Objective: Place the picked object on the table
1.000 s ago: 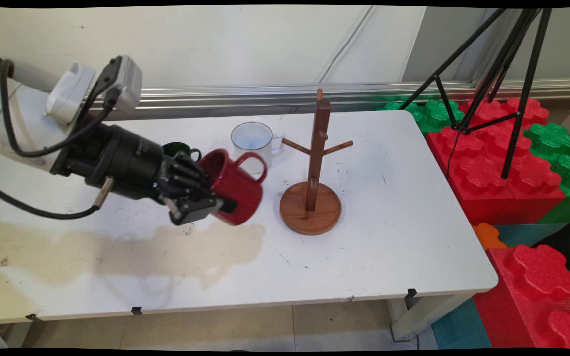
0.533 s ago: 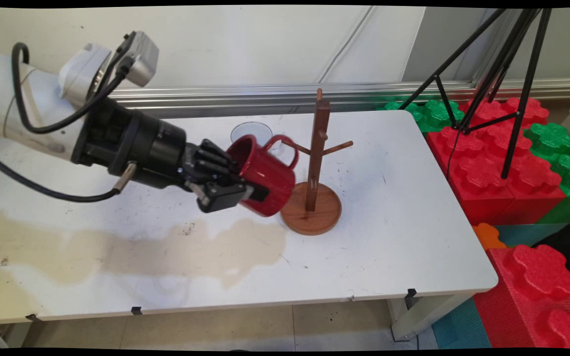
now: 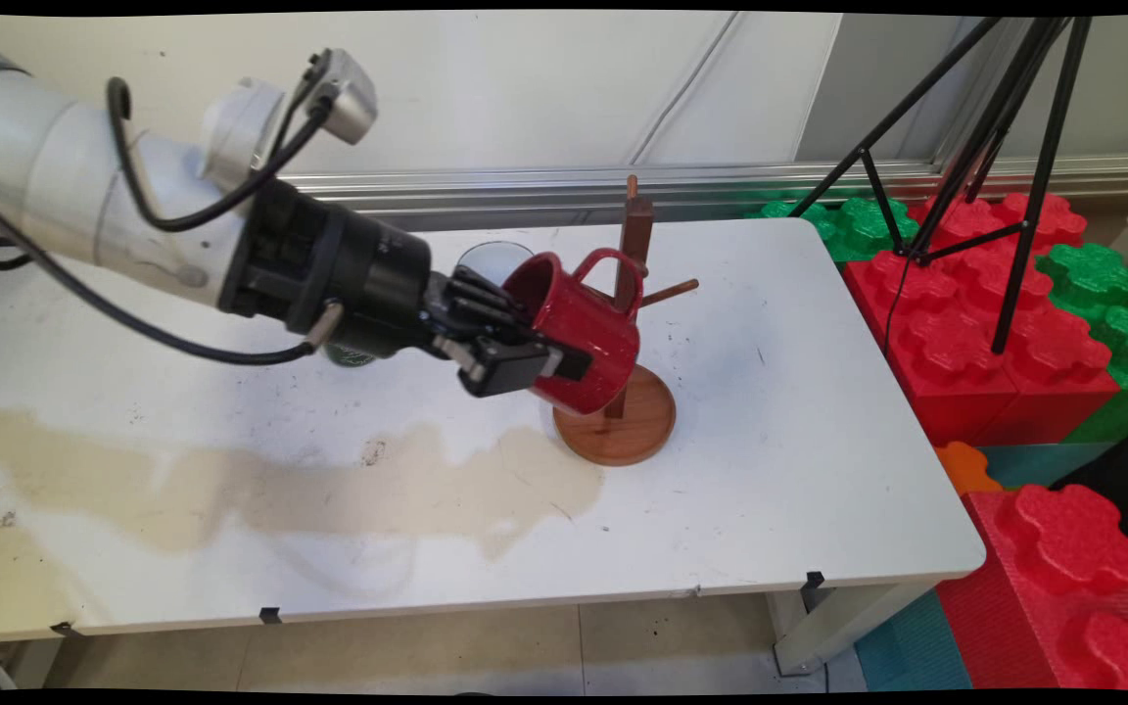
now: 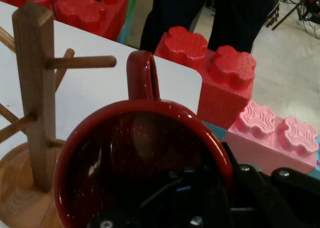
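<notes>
main view: i saw the gripper (image 3: 542,362) clamped on the rim of the red mug (image 3: 584,333), 1 finger inside and 1 outside. the mug hung tilted above the table (image 3: 819,470), just beside the wooden mug tree (image 3: 628,333), handle up near a peg.

hand view: the red mug (image 4: 145,158) filled the lower middle of the frame, its handle near the mug tree (image 4: 35,92) peg.
</notes>
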You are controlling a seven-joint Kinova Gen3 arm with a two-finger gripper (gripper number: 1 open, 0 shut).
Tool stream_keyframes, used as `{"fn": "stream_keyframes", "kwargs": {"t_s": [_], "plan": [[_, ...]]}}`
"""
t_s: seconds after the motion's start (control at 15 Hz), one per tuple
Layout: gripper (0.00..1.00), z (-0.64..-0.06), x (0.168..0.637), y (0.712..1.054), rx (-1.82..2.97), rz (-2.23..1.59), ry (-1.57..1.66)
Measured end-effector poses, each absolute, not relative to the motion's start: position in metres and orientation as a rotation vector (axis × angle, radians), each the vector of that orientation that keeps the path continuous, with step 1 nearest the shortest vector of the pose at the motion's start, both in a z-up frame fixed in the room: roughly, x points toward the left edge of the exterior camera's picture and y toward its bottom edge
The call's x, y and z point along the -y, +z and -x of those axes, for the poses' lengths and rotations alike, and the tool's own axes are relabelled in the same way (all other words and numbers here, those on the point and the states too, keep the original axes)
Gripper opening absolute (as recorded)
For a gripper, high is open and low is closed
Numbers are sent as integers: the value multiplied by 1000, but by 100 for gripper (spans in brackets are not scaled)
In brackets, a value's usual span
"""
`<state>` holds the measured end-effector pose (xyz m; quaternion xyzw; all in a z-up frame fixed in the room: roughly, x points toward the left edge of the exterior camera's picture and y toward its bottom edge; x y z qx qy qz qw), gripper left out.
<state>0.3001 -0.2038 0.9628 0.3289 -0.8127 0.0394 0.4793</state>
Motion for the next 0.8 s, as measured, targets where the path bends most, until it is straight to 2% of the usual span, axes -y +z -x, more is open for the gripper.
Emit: {"fn": "stream_keyframes", "kwargs": {"t_s": [0.8], "plan": [[0, -282, 232, 946, 1924, -875, 51]]}}
